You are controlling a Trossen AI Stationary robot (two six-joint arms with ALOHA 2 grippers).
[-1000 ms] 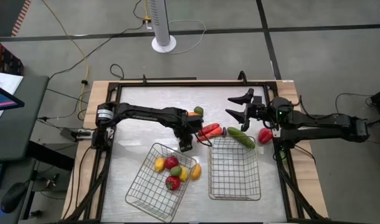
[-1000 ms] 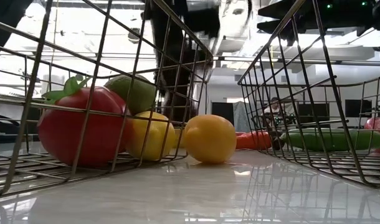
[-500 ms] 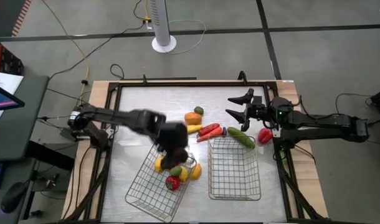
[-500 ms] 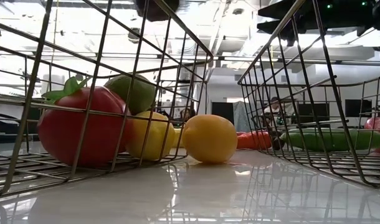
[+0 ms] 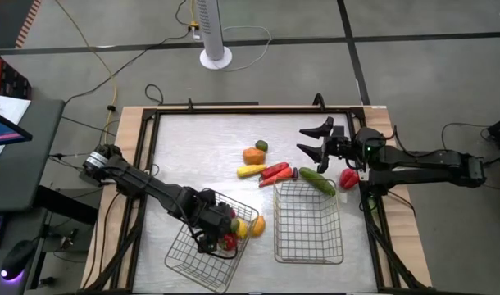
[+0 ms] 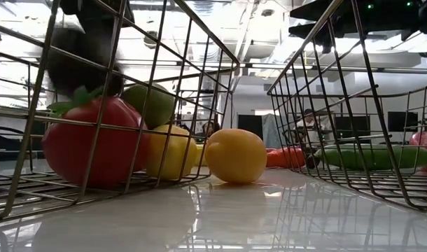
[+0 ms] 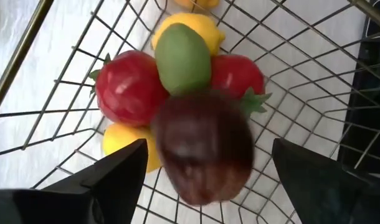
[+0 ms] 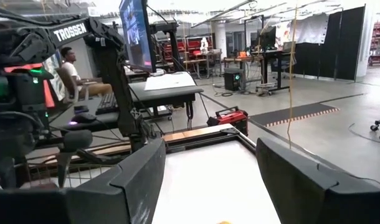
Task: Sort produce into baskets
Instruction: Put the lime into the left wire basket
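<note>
My left gripper (image 5: 209,228) is open above the left wire basket (image 5: 183,256). A maroon round piece (image 7: 205,146) shows blurred between its spread fingers without touching them, just over the pile in the basket: two red pieces (image 7: 124,87), a green one (image 7: 184,56) and yellow ones (image 7: 124,143). A dark blur (image 6: 80,63) hangs above the red piece in the low view. My right gripper (image 5: 315,141) is open and empty above the table's far right. The right basket (image 5: 309,238) stands beside the left one.
An orange piece (image 5: 252,155), a small green one (image 5: 261,146), a yellow long piece (image 5: 250,170), red chilies (image 5: 275,172) and the cucumber (image 5: 317,180) lie beyond the baskets. A red piece (image 5: 348,178) lies by the right arm. A yellow-orange piece (image 5: 257,225) rests between the baskets.
My left gripper has swung from beside the chilies toward the table's near edge and left, and now stands over the left basket. The maroon piece has come with it and shows blurred between the spread fingers. My right arm has kept still.
</note>
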